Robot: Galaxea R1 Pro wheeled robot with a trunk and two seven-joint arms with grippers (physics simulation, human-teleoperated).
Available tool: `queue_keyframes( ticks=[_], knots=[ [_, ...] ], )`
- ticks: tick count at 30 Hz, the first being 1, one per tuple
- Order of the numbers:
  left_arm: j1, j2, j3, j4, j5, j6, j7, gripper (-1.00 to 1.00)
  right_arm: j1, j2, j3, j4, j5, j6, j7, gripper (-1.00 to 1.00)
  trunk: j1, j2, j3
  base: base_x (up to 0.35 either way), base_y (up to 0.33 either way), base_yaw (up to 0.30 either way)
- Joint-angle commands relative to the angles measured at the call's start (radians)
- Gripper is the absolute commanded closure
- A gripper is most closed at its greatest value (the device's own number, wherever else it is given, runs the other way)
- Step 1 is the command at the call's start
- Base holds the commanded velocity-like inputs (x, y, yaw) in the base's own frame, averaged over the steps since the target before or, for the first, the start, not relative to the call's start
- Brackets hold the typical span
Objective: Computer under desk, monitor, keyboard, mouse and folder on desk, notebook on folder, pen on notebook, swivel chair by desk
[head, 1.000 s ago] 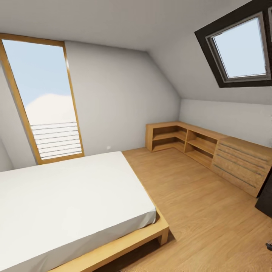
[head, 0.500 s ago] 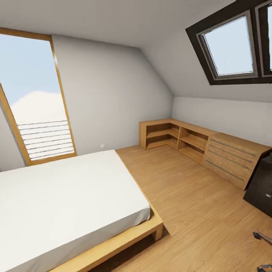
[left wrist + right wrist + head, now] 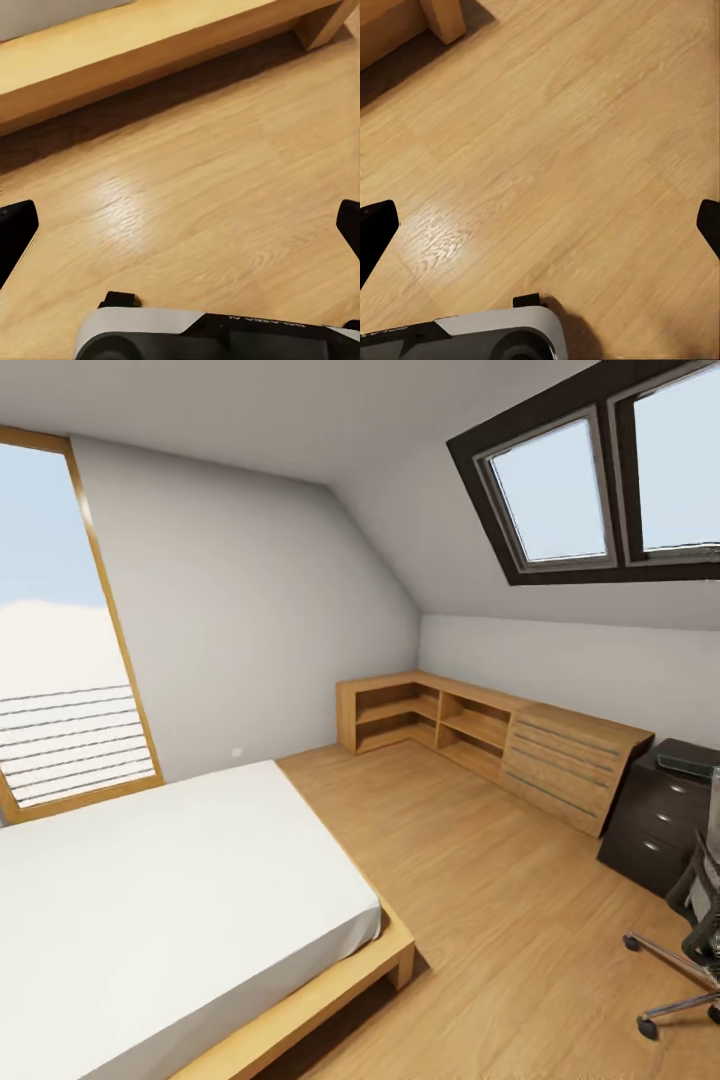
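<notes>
Wood floor (image 3: 500, 920), attic bedroom; robot in transit.
Desk (image 3: 660, 810) and swivel chair (image 3: 690, 940) far right, chair just beside it. Left gripper (image 3: 180, 225) and right gripper (image 3: 540, 225) spread wide, empty, above floor.

I see an attic bedroom with a wooden floor (image 3: 480, 920). A bed (image 3: 170, 900) with a white mattress on a light wooden frame lies at my left, below a tall wood-framed window (image 3: 60, 660). A light wooden shelf and drawer unit (image 3: 490, 740) lines the far wall under two dark-framed skylights (image 3: 590, 480). At my right stand the black desk (image 3: 655, 815) with short silver handles and the swivel chair (image 3: 690, 950), partly cut by the picture's edge.
</notes>
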Motion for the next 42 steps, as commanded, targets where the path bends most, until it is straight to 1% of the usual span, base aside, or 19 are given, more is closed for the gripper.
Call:
queue_keyframes(
  ticks=[1,9,13,17,24,42],
  knots=[
    [0.0,0.0,0.002,-0.001,0.005,-0.001,-0.002,-1.0,0.0,0.0,-0.001,-0.001,0.0,-0.002,-0.001,-1.0,0.0,-0.001,-0.002,0.0,0.296,-0.269],
    [0.0,0.0,0.002,-0.001,0.005,-0.001,-0.002,-1.0,0.0,0.0,-0.001,-0.001,0.0,-0.002,-0.001,-1.0,0.0,-0.001,-0.002,0.087,0.285,-0.268],
    [0.0,0.0,0.002,-0.001,0.005,-0.001,-0.002,-1.0,0.0,0.0,-0.001,-0.001,0.0,-0.002,-0.001,-1.0,0.0,-0.001,-0.002,0.197,0.115,-0.149],
    [0.0,0.0,0.002,-0.001,0.005,-0.001,-0.002,-1.0,0.0,0.0,-0.001,-0.001,0.0,-0.001,-0.003,-1.0,0.0,-0.001,-0.002,0.078,0.038,-0.049],
    [0.0,0.0,0.004,-0.001,0.005,-0.001,-0.002,-1.0,0.0,0.001,-0.001,-0.001,0.0,-0.001,-0.038,-1.0,0.0,-0.001,-0.002,0.018,0.009,-0.079],
    [0.0,-0.001,0.004,-0.001,0.005,-0.001,-0.002,-1.0,0.0,0.001,-0.001,-0.001,-0.001,-0.002,-0.049,-1.0,0.0,-0.001,-0.002,0.001,0.001,-0.244]
  ],
)
